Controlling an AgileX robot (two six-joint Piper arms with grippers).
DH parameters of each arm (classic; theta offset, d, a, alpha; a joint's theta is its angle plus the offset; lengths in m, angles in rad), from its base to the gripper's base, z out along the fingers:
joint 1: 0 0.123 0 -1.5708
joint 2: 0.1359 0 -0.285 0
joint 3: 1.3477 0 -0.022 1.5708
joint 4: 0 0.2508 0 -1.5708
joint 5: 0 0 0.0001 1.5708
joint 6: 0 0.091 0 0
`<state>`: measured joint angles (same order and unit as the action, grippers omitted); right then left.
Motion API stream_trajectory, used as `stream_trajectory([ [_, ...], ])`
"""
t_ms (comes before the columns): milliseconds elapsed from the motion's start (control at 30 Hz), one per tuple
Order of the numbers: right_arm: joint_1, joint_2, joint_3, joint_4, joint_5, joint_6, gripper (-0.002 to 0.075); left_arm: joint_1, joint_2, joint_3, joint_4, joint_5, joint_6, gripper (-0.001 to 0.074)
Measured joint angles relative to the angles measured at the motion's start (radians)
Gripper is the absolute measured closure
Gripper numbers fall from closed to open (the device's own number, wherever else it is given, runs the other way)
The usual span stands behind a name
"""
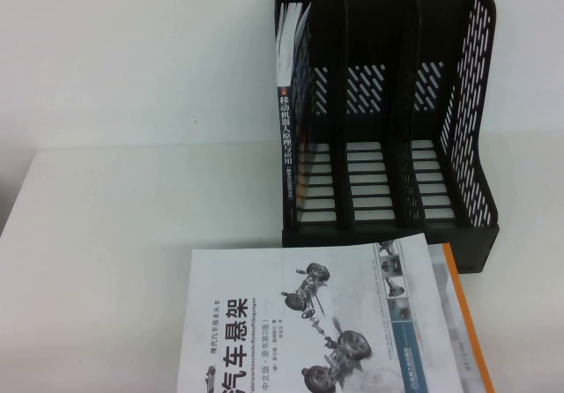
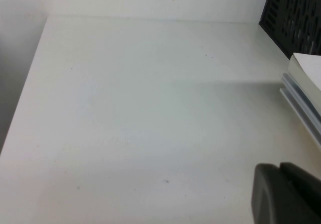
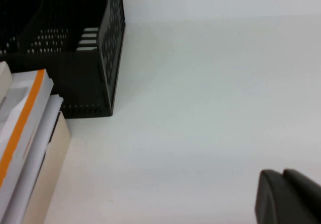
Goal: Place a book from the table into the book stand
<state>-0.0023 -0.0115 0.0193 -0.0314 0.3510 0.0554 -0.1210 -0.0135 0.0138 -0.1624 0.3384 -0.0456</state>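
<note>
The white table (image 1: 106, 234) carries the black book stand (image 1: 476, 226) at its far side, one black-spined book (image 1: 288, 137) upright in its leftmost slot. The car-suspension book (image 1: 308, 322) lies flat before it atop an orange-edged book (image 1: 463, 314). My left gripper (image 2: 288, 194) and right gripper (image 3: 288, 196) hover over bare table; they're both shut, holding nothing.

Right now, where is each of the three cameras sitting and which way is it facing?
High view: raised on the robot's side, angled down at the book, the book stand and the table; no arm shows.
Left wrist view: on the left arm, over bare table; left gripper at the frame edge.
Right wrist view: on the right arm; right gripper at the edge.
All views share the stand.
</note>
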Motion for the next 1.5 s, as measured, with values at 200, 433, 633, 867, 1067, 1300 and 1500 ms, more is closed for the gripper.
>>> stream_trajectory([
  [200,0.0,0.0,0.0,0.0,0.0,0.0,0.0729,0.0,0.0,0.0,0.0,0.0,0.0,0.0738],
  [433,0.0,0.0,0.0,0.0,0.0,0.0,0.0729,0.0,0.0,0.0,0.0,0.0,0.0,0.0738],
  [633,0.0,0.0,0.0,0.0,0.0,0.0,0.0729,0.0,0.0,0.0,0.0,0.0,0.0,0.0738],
  [867,0.0,0.0,0.0,0.0,0.0,0.0,0.0729,0.0,0.0,0.0,0.0,0.0,0.0,0.0738],
  [1067,0.0,0.0,0.0,0.0,0.0,0.0,0.0729,0.0,0.0,0.0,0.017,0.0,0.029,0.0738],
  [1300,0.0,0.0,0.0,0.0,0.0,0.0,0.0729,0.0,0.0,0.0,0.027,0.0,0.046,0.0738],
  [1500,0.0,0.0,0.0,0.0,0.0,0.0,0.0729,0.0,0.0,0.005,0.035,-0.043,0.046,0.0738],
])
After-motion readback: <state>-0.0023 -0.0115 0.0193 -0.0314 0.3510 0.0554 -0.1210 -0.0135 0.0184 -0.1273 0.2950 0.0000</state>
